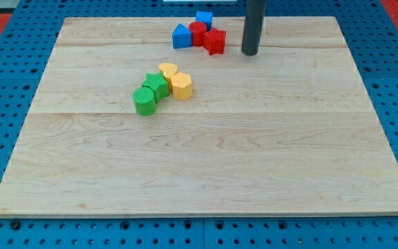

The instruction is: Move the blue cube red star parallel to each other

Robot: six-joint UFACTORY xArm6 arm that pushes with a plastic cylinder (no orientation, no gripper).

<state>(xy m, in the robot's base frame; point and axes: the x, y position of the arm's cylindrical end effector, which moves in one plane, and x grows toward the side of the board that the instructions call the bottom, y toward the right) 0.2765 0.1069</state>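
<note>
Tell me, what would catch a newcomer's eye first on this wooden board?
Two bright clusters of small blocks stand out on the pale wooden board. Near the view's top sit a blue cube, a red cylinder, a red star and another blue block, packed together. Left of centre huddle two green blocks and two yellow blocks. My tip, the dark rod's end, rests just right of the red star.

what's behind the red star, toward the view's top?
Behind the red star sit a red cylinder touching it and the blue cube further back. The cube's lower part is hidden by both. My tip stands apart, to the star's right.
</note>
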